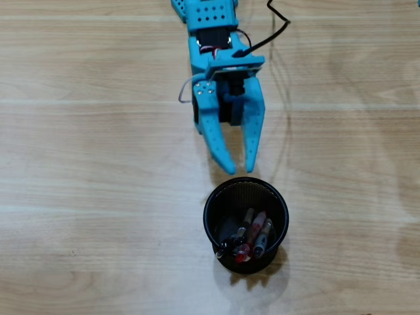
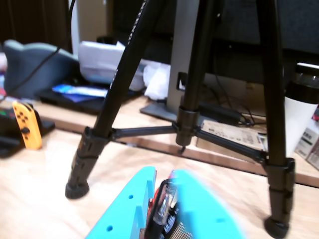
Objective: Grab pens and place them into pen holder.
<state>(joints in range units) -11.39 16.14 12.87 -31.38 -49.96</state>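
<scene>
In the overhead view my blue gripper [image 1: 239, 167] points down the picture, just above a black mesh pen holder [image 1: 209, 213] on the wooden table. The jaws stand a little apart with nothing between them. Several pens [image 1: 252, 233], red and dark, lie inside the holder. In the wrist view the gripper [image 2: 164, 199] fills the bottom edge. Through the gap between its two blue fingers [image 2: 204, 209] I see the pens [image 2: 163, 209] and a bit of the holder's mesh [image 2: 177, 231] below.
A black tripod [image 2: 187, 124] stands on the table ahead of the gripper, its feet to the left [image 2: 77, 189] and right [image 2: 276, 226]. An orange game controller [image 2: 26, 124] and desk clutter lie beyond. A black cable [image 1: 279, 33] runs beside the arm.
</scene>
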